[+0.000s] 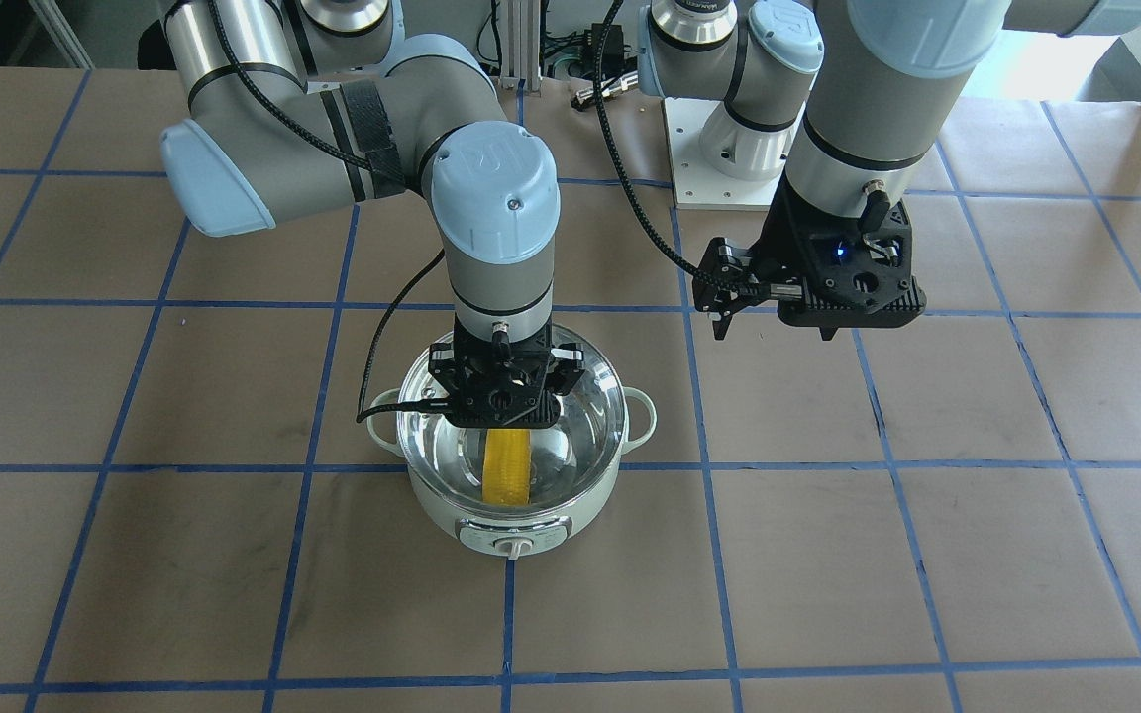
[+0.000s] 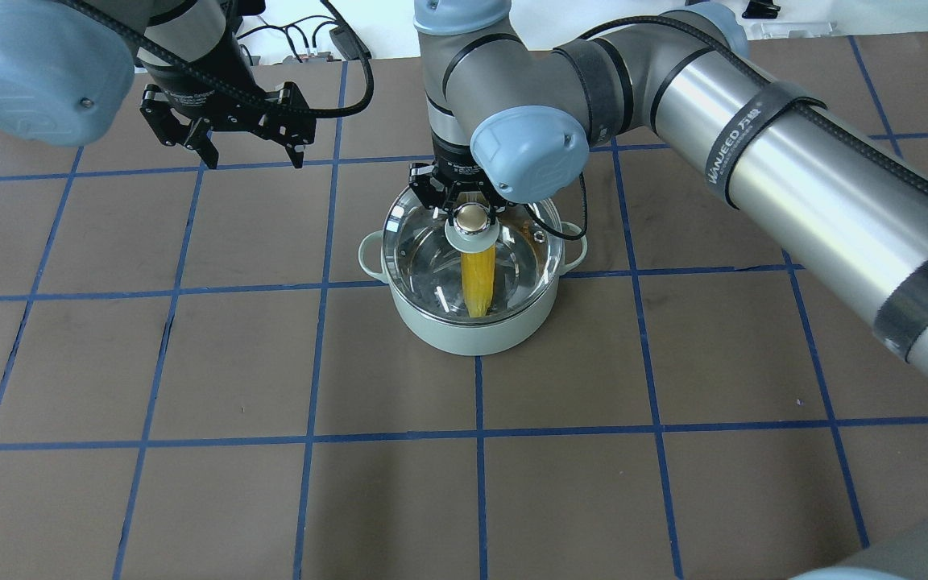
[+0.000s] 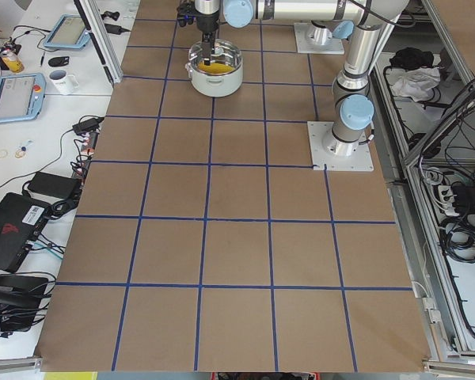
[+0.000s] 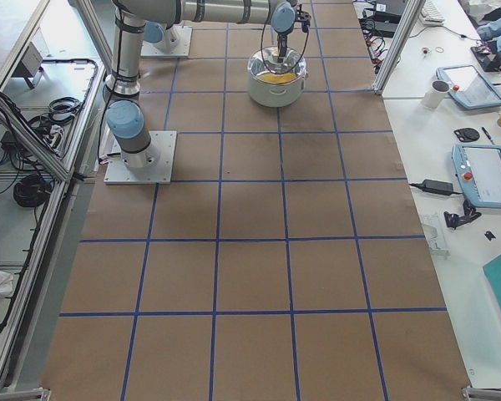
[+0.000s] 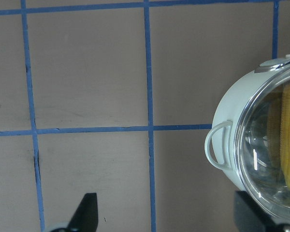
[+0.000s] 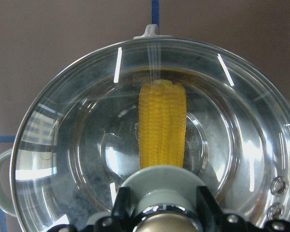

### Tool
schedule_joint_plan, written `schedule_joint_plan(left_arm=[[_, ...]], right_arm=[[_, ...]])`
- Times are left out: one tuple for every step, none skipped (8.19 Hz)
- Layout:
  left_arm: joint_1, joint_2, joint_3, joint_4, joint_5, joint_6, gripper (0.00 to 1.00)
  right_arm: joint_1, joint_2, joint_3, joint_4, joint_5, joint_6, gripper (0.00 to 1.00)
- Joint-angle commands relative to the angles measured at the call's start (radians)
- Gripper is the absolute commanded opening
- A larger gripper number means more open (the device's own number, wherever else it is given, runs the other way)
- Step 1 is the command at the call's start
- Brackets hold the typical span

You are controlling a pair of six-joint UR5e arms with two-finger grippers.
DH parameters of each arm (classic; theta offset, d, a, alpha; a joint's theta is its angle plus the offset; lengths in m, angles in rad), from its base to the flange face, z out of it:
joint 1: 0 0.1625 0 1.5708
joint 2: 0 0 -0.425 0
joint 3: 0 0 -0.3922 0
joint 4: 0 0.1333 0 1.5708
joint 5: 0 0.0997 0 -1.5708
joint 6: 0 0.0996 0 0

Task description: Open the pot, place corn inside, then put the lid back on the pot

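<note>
The pale mint-green pot [image 2: 472, 334] stands mid-table with its control panel [image 1: 513, 538] facing away from me. The yellow corn [image 2: 478, 282] lies inside it, seen through the glass in the right wrist view [image 6: 162, 125]. The clear glass lid [image 2: 424, 242] covers the pot's mouth; I cannot tell whether it rests fully on the rim. My right gripper [image 2: 473, 211] points straight down, shut on the lid's beige knob [image 2: 473, 217]. My left gripper [image 2: 253, 159] is open and empty, hovering above the table to the pot's left and farther back.
The table is brown paper with a grid of blue tape [image 2: 315, 290]. My left arm's white base plate [image 1: 719, 168] sits at the table's robot side. Side benches hold tablets and cables [image 3: 12, 99], away from the pot.
</note>
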Motion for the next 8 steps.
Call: schedule_joint_plan(left_arm=[[0.000, -0.002, -0.002, 0.000, 0.001, 0.000, 1.00], [0.000, -0.002, -0.002, 0.000, 0.001, 0.000, 1.00], [0.000, -0.002, -0.002, 0.000, 0.001, 0.001, 1.00], [0.000, -0.004, -0.002, 0.000, 0.001, 0.001, 1.00], [0.000, -0.004, -0.002, 0.000, 0.001, 0.001, 1.00], [0.000, -0.004, -0.002, 0.000, 0.001, 0.001, 1.00], [0.000, -0.004, -0.002, 0.002, 0.002, 0.000, 1.00], [0.000, -0.004, -0.002, 0.002, 0.018, 0.000, 1.00]], right_arm=[[0.000, 0.004, -0.004, -0.002, 0.000, 0.000, 0.45], [-0.002, 0.005, -0.004, -0.003, 0.000, -0.002, 0.45], [-0.002, 0.007, -0.004, -0.003, 0.000, -0.005, 0.45], [-0.002, 0.008, -0.004, -0.003, -0.001, -0.005, 0.45], [-0.002, 0.008, -0.004, -0.003, -0.001, -0.006, 0.45], [-0.002, 0.008, -0.003, -0.003, -0.001, -0.006, 0.48], [-0.002, 0.010, -0.001, -0.005, 0.000, -0.003, 0.56], [-0.002, 0.010, 0.000, -0.005, -0.001, 0.000, 0.62]])
